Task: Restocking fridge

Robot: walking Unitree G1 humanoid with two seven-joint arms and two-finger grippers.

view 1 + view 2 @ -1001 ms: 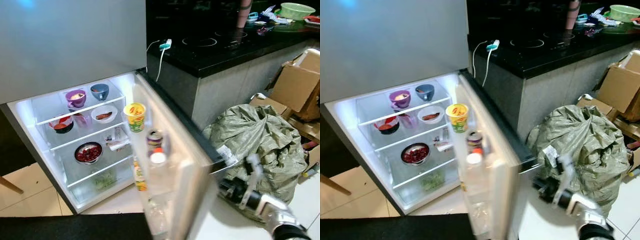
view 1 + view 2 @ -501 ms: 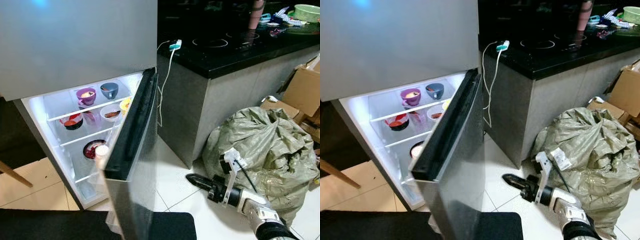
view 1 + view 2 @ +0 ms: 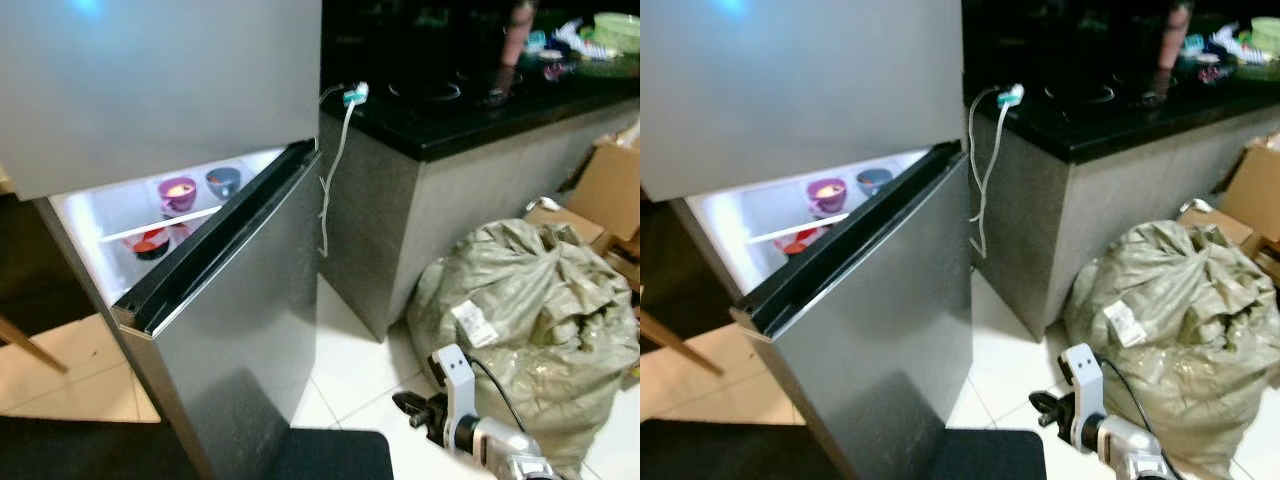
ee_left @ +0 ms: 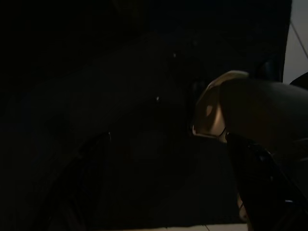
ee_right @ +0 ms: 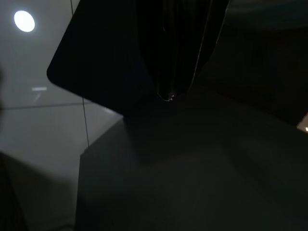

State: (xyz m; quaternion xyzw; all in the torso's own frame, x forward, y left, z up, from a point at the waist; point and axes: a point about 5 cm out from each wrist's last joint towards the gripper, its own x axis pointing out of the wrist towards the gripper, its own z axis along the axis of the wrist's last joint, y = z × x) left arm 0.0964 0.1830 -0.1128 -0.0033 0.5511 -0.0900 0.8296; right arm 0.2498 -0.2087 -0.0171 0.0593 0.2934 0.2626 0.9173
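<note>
Fridge [image 3: 150, 90] on the left, beside the black counter [image 3: 480, 105]. Lower door [image 3: 240, 330] nearly shut; a wedge-shaped gap remains at its top edge, interior light on. Through the gap: purple bowl [image 3: 178, 187] and blue bowl [image 3: 223, 180] on the upper shelf, a red-and-dark bowl [image 3: 150, 243] on the shelf below. Other shelves hidden by the door.

Right hand [image 3: 412, 406] low over the white tile floor, near the grey-green sack [image 3: 530, 300], well apart from the door and holding nothing. Fingers look close together, but they are small and dark; I can't be sure. Left hand: wrist view too dark, cannot tell its state.

Step, as I judge it: closing the door, stocking seemingly done. Next move calls for a push on the door face until the seal meets the frame, hand kept clear of the charger cable [image 3: 335, 150] hanging off the counter.
</note>
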